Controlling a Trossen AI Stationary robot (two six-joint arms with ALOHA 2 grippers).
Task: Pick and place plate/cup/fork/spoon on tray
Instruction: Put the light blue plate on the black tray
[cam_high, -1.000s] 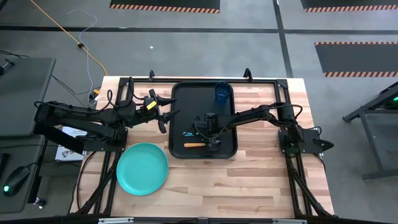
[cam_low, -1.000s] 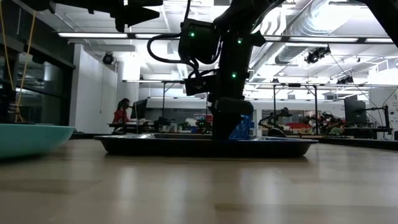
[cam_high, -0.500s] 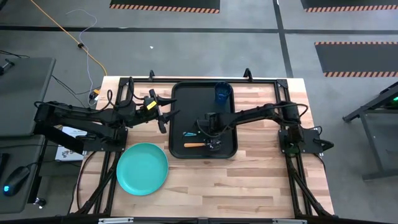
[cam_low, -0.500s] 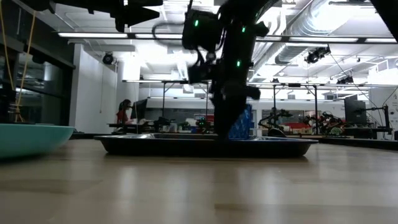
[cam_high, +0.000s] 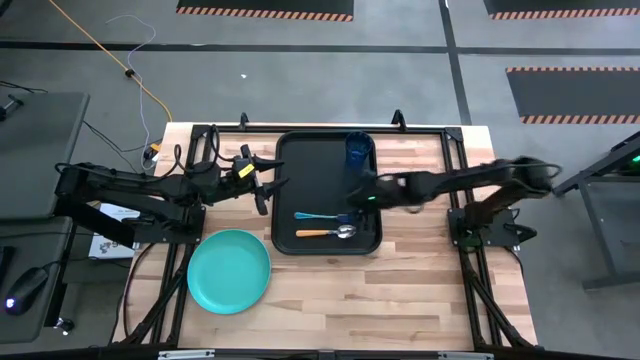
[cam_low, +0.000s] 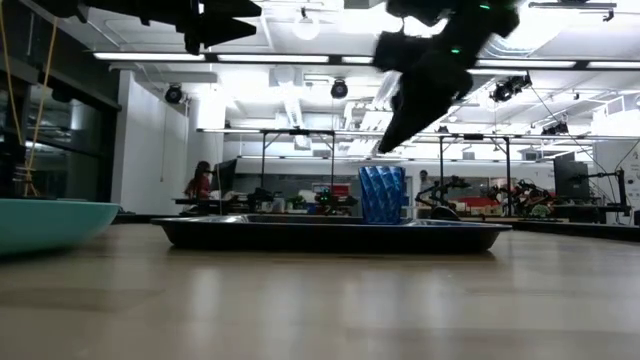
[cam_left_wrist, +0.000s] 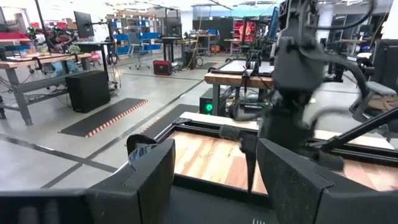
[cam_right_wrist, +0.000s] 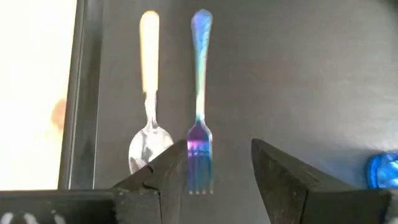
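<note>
Black rectangular rimmed tray (cam_high: 286, 190): holds iridescent blue-purple metal fork (cam_high: 318, 216), orange-handled metal spoon (cam_high: 326, 233) beside it, blue translucent cup (cam_high: 359, 150). Round turquoise plate (cam_high: 229, 270) on table. Right gripper (cam_high: 356, 196) above tray, fingers parted, empty. Left gripper (cam_high: 275, 190) parted, empty.

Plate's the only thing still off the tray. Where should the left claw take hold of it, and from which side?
Grip the plate by its raised rim, probably at the edge nearest the left claw, coming down from above. It lies flat on the table, so only the rim gives the fingers something to pinch.
</note>
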